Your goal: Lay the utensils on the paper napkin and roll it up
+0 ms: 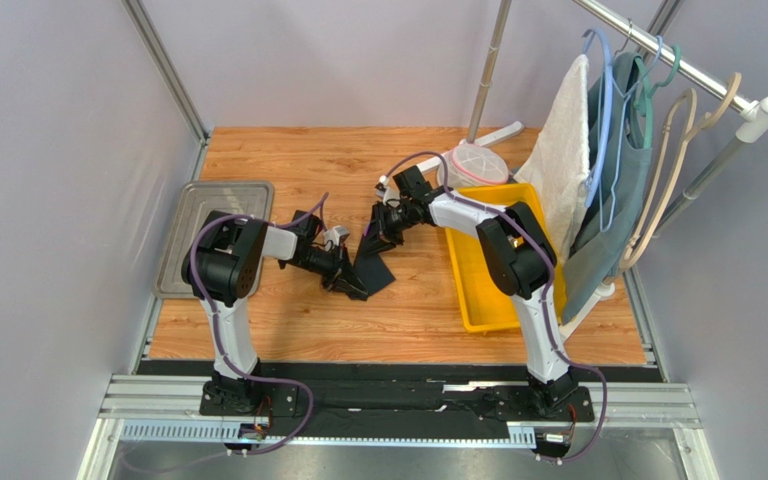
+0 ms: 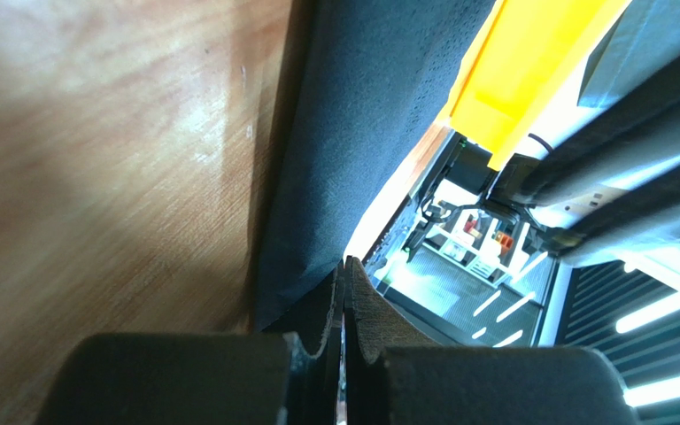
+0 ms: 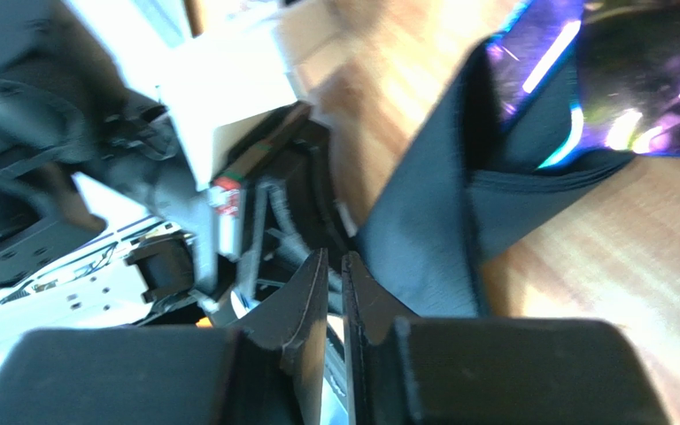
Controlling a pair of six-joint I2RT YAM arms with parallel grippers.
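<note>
The black paper napkin (image 1: 378, 266) lies partly folded on the wooden table between my two grippers. My left gripper (image 1: 352, 288) is at its lower left edge. In the left wrist view the napkin (image 2: 352, 133) rises off the table and its edge runs into the closed tips of that gripper (image 2: 345, 262). My right gripper (image 1: 372, 240) is at the napkin's upper end. In the right wrist view its jaws (image 3: 335, 258) stand almost shut with nothing visible between them, beside a napkin fold (image 3: 423, 239). A shiny purple utensil head (image 3: 618, 80) sticks out of the fold. The handles are hidden.
A yellow bin (image 1: 478, 300) stands right of the napkin and shows in the left wrist view (image 2: 529, 62). A metal tray (image 1: 208, 200) lies at the left. A mesh-covered bowl (image 1: 478, 162), a white towel (image 1: 563, 150) and a clothes rack (image 1: 658, 60) are at the back right.
</note>
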